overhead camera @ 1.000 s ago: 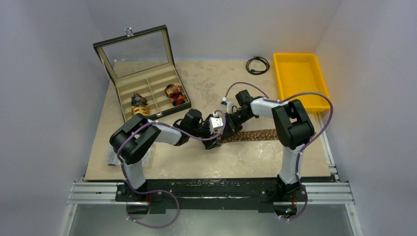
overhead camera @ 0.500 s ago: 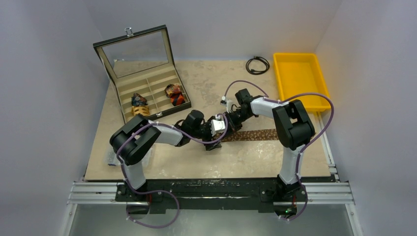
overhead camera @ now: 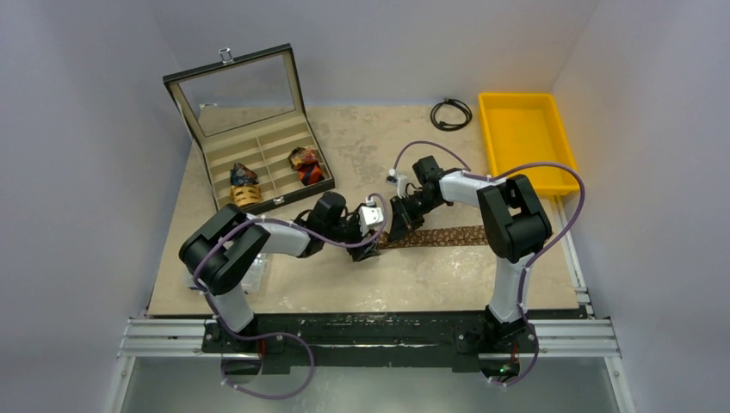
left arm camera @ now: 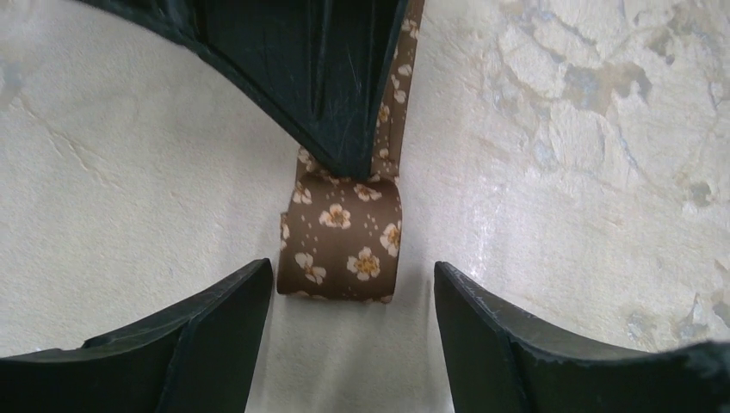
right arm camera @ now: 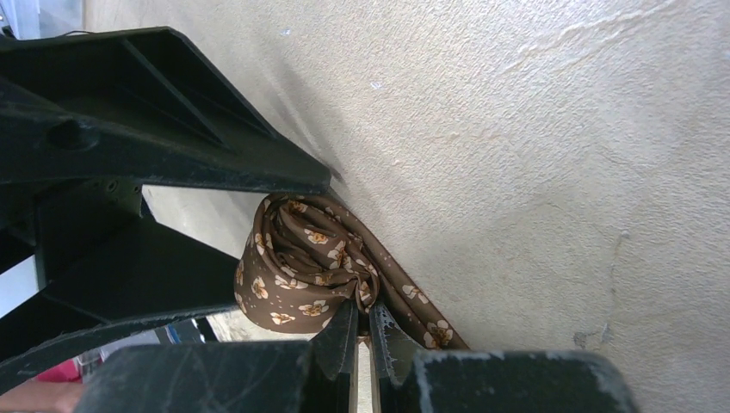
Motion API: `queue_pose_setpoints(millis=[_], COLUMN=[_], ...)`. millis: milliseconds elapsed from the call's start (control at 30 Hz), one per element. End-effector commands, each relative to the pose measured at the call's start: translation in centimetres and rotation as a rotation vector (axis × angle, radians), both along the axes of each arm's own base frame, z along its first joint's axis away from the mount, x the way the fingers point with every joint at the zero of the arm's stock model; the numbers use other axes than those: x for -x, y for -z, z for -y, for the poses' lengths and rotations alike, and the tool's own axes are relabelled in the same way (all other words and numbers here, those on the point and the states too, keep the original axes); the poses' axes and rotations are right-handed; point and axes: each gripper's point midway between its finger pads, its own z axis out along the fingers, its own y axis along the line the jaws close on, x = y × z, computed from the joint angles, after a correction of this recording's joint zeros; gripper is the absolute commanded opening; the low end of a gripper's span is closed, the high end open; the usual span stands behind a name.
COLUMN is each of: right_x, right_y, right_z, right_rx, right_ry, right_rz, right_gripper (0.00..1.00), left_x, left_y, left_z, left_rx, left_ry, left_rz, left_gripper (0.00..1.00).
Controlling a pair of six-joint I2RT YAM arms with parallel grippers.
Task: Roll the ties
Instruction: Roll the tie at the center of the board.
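Brown tie [left arm camera: 344, 245], partly coiled in the middle of the surface [overhead camera: 361, 146], tail lying flat toward the right. Far left: four rolled ties [overhead camera: 244, 186] in near compartments of the open case [overhead camera: 267, 138]. Left gripper [left arm camera: 353, 284] low over the coil [right arm camera: 297, 275], jaws spread, one either side. Right gripper [right arm camera: 361, 314] pinching the coil's centre, jaws almost together. Yellow tray [overhead camera: 522, 107] at far right.

Smooth brown floral cloth tie [left arm camera: 344, 241], matt mottled tabletop [left arm camera: 559, 172], scuffed black plastic jaws
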Motion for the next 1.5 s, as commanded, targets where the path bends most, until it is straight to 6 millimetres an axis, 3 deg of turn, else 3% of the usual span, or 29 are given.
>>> queue_pose_setpoints(millis=[0, 200, 367, 533, 667, 800, 1000, 1267, 1467], right_x=[-0.4, -0.6, -0.6, -0.7, -0.4, -0.4, -0.6, -0.9, -1.3], right_y=[3.2, 3.2, 3.1, 3.1, 3.0, 3.0, 3.1, 3.1, 3.0], right_z=[2.0, 1.9, 1.7, 1.7, 1.8, 1.9, 1.8, 1.6, 1.6], right_rx=[0.132, 0.129, 0.118, 0.115, 0.116, 0.115, 0.117, 0.116, 0.12], right_ry=[-0.024, -0.025, -0.024, -0.02, -0.03, -0.04, -0.036, -0.025, -0.024], right_rz=[0.071, 0.071, 0.069, 0.069, 0.07, 0.079, 0.075, 0.069, 0.073], right_gripper=[0.0, 0.0, 0.0, 0.0, 0.0, 0.0, 0.0, 0.0, 0.0], left_x=[-1.6, -1.4, -1.0, -1.8, -2.2, -1.6, -1.1, -1.9, -0.9], left_y=[-3.1, -4.1, -4.9, -4.0, -4.3, -2.3, -0.9, -1.1, -0.2], left_z=[2.3, 3.4, 5.4, 5.6, 2.6, 0.7, 2.1, 4.3, 4.9], left_rx=[0.09, 0.107, 0.122, 0.114, 0.123, 0.059, 0.074, 0.124, 0.137], left_ry=[0.037, 0.119, 0.138, 0.049, -0.009, 0.008, 0.098, 0.111, 0.125], left_rz=[0.053, 0.098, 0.095, 0.045, 0.058, 0.065, 0.02, 0.021, 0.016], left_gripper=[0.66, 0.44, 0.46, 0.69, 0.83, 0.87, 0.66, 0.6, 0.51])
